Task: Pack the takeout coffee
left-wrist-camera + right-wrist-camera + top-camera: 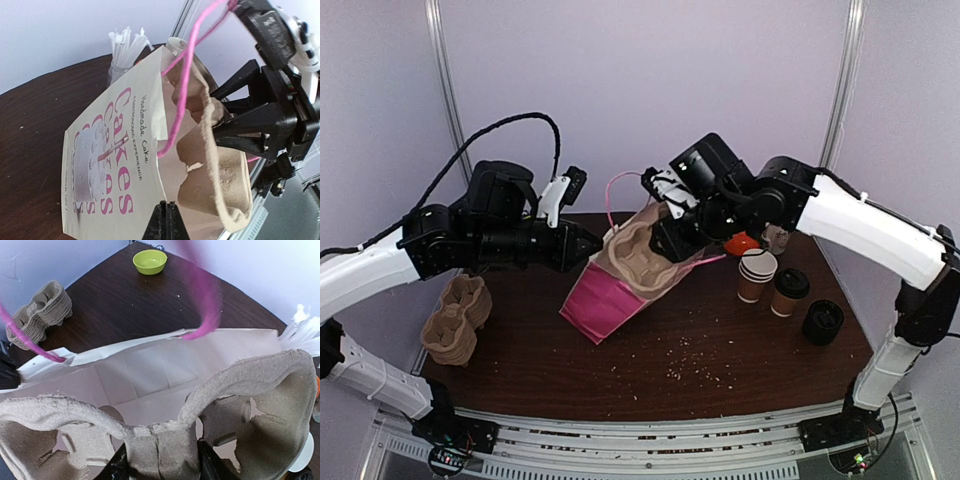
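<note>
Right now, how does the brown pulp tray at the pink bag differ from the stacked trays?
The brown pulp tray at the pink paper bag is single, tilted, held by the right pincer; the stacked brown pulp trays rest on the table, untouched. Same moulded shape.

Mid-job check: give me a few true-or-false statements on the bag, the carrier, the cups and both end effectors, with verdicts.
1. The right end effector grips the cardboard cup carrier at the bag's mouth. True.
2. A coffee cup already sits in the carrier. False: its pockets show empty, and the cups stand on the table to the right.
3. The left end effector is shut on the edge of the paper bag. True.
4. Every cup on the table has a lid. False: the lidded cup has a black one, but the unlidded cups beside it are stacked open.
5. A spare stack of carriers sits on the left side of the table. True.
</note>
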Tool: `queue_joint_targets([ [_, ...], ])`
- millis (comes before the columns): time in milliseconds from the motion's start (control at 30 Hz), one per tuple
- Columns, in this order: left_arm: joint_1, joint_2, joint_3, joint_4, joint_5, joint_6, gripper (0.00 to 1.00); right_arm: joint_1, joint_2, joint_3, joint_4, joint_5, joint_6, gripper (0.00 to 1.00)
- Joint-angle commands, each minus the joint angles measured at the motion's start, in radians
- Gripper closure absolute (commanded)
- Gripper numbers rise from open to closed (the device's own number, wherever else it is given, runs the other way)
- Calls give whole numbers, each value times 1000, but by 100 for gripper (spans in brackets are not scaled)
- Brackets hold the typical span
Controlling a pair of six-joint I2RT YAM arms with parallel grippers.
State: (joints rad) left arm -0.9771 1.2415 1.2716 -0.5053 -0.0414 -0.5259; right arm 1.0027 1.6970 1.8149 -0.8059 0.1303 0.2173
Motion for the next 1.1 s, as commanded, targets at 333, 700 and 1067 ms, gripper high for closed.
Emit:
queue_joint_targets([
  [333, 1, 103, -129, 490, 256, -375, 100, -7, -252, -58, -120, 140, -1, 59],
  [700, 2, 131, -145, 492, 249, -387, 100, -43, -251, -113, -62, 4, 13, 58],
  [1067, 7, 121, -140, 455, 230, -356, 100, -217, -256, -182, 97, -479, 106, 58],
])
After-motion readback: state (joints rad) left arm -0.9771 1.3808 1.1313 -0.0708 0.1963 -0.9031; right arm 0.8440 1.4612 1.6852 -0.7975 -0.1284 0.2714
